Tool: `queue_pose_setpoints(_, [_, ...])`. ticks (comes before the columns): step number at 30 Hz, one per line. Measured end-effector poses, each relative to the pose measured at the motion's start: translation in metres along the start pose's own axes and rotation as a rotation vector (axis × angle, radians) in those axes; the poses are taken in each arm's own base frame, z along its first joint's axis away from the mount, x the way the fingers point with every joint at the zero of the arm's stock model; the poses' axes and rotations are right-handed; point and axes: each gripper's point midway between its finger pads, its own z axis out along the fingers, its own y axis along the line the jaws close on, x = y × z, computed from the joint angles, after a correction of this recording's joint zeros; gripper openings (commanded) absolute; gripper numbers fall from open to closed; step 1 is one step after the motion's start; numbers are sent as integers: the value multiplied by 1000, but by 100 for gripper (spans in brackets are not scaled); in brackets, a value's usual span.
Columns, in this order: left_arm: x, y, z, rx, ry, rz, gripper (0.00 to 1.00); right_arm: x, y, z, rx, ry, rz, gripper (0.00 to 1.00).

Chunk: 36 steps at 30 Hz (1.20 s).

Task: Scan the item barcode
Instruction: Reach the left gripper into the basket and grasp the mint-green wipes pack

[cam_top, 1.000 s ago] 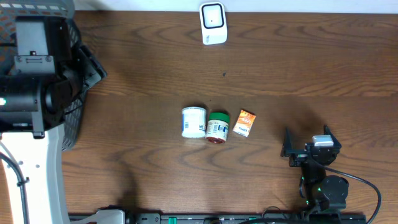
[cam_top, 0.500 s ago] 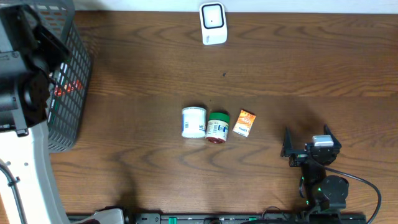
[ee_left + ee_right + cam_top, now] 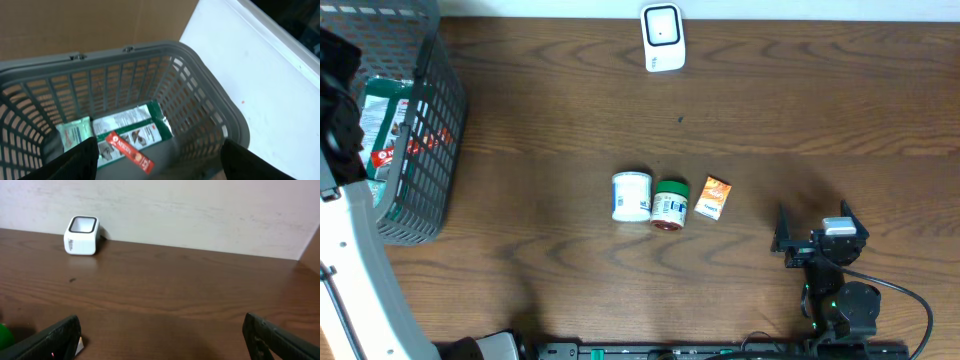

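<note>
Left pincer (image 3: 159, 159), right pincer (image 3: 163, 337): agape; empty

A dark brown table (image 3: 800, 110) with wavy wood grain fills the overhead view under even, soft light. A plain off-white wall (image 3: 200, 210) rises behind its far edge. The left wrist view shows a smooth white surface (image 3: 260, 85) meeting a flat brown panel (image 3: 75, 20), possibly cardboard

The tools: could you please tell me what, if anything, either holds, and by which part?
Nothing is held: left tool open above the basket, right tool open over the table.
</note>
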Motion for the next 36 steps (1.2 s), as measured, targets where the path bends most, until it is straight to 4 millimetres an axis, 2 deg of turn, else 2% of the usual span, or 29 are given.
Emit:
queue_pose_setpoints(4, [1,9,21,-49,14,67,76,0,0,0,0,0,0,99])
queue_pose_setpoints(10, [22,19,58,-112,103,156,76,0,0,0,0,0,0,99])
queue_pose_setpoints(15, [37,20,73,-97,175,172,76,0,0,0,0,0,0,99])
queue_pose_setpoints(20, [55,51,91,-188,276,175,76,0,0,0,0,0,0,99])
queue_pose_setpoints(24, [79,90,121,-308,394,149,77,0,0,0,0,0,0,99])
queue_pose_setpoints(27, [88,111,135,-364,446,126,77,0,0,0,0,0,0,99])
queue_pose_setpoints(31, [103,124,151,-382,509,97,77,0,0,0,0,0,0,99])
queue_pose_setpoints(36, [124,130,169,-394,576,100,77,0,0,0,0,0,0,99])
